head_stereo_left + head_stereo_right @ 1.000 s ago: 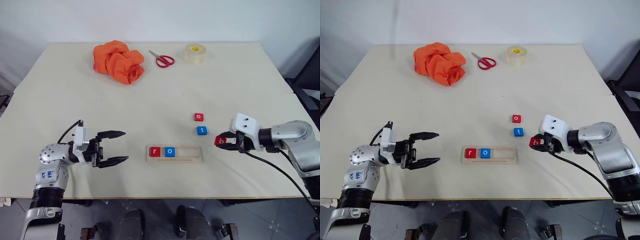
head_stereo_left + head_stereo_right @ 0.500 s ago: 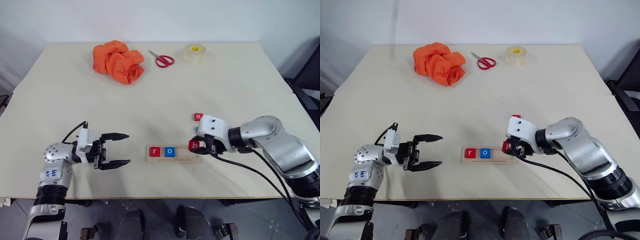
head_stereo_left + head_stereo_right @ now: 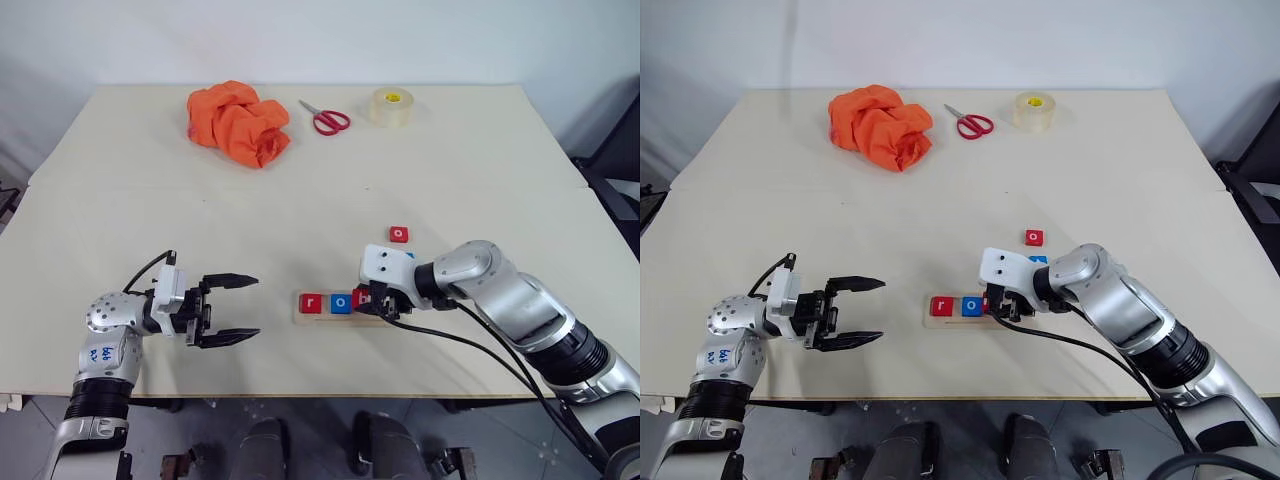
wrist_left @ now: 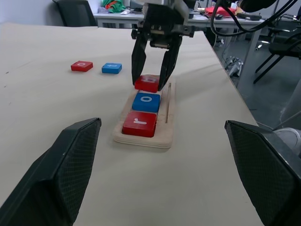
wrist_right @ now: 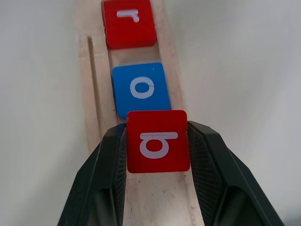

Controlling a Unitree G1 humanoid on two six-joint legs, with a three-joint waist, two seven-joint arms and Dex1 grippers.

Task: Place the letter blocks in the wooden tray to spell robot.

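The wooden tray lies near the table's front edge. A red r block and a blue o block sit in its left end. My right gripper is shut on the red b block and holds it over the groove, right beside the blue o. I cannot tell whether the b block touches the tray. A red o block lies loose behind the tray, and a blue t block lies beside it. My left gripper hangs open and empty, left of the tray.
At the far side of the table are a crumpled orange cloth, red-handled scissors and a roll of tape. The table's front edge runs just below the tray.
My right gripper has carried the red b block leftward, from off the tray's right end to over the groove beside the blue o. The left gripper has shifted a little toward the table's front edge.
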